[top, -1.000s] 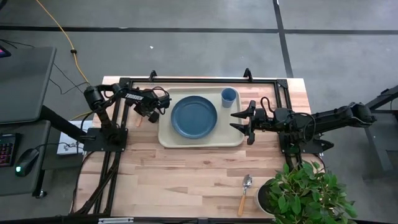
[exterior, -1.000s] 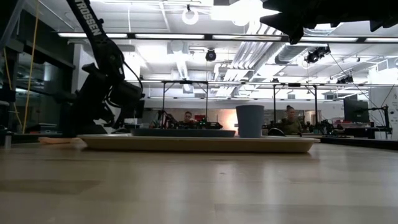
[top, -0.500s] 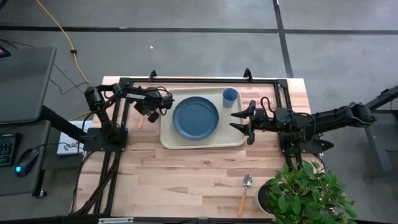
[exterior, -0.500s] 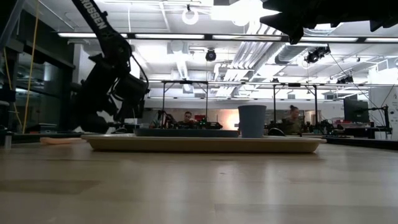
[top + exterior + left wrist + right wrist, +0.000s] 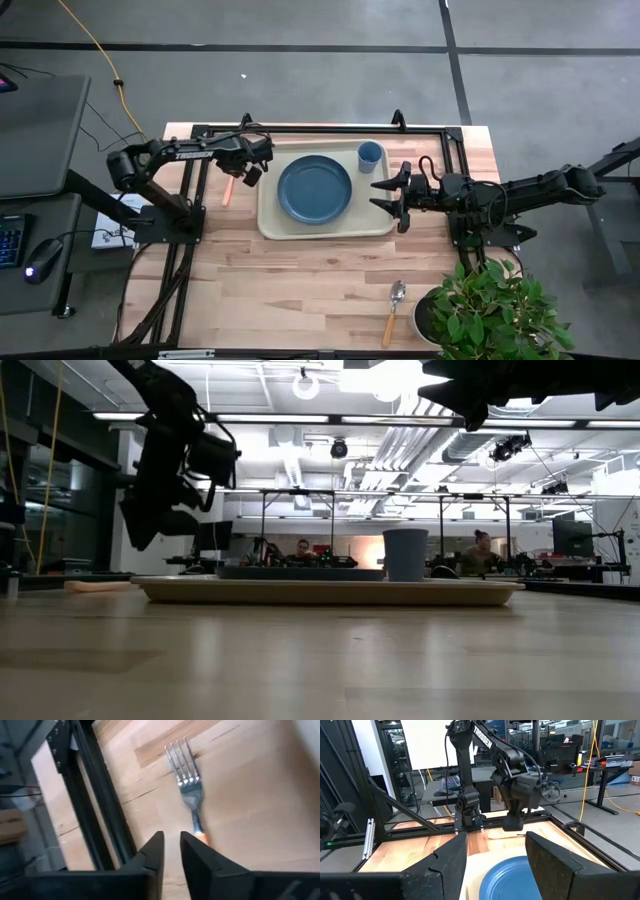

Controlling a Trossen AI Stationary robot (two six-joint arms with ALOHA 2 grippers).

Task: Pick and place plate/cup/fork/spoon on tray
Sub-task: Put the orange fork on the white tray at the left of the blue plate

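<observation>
The cream tray (image 5: 272, 222) lies mid-table with the dark blue plate (image 5: 314, 188) and the light blue cup (image 5: 369, 155) on it. The fork (image 5: 228, 189) lies flat on the wood just left of the tray; the left wrist view shows its tines (image 5: 182, 762) and orange handle (image 5: 201, 838). The spoon (image 5: 394, 310) lies near the front edge. My left gripper (image 5: 251, 176) hangs above the table between fork and tray, fingers nearly shut and empty (image 5: 172, 851). My right gripper (image 5: 381, 195) hovers open and empty over the tray's right rim.
A potted plant (image 5: 490, 312) stands at the near right corner beside the spoon. A black frame rail (image 5: 200, 180) runs along the table's left side and far edge (image 5: 330, 130). Bare wood lies in front of the tray.
My left gripper has left the tray's left rim, risen well above the table and swung toward the far edge, over the fork. Before that, the tray with plate and cup slid a little toward the table's right. The right arm has kept still.
</observation>
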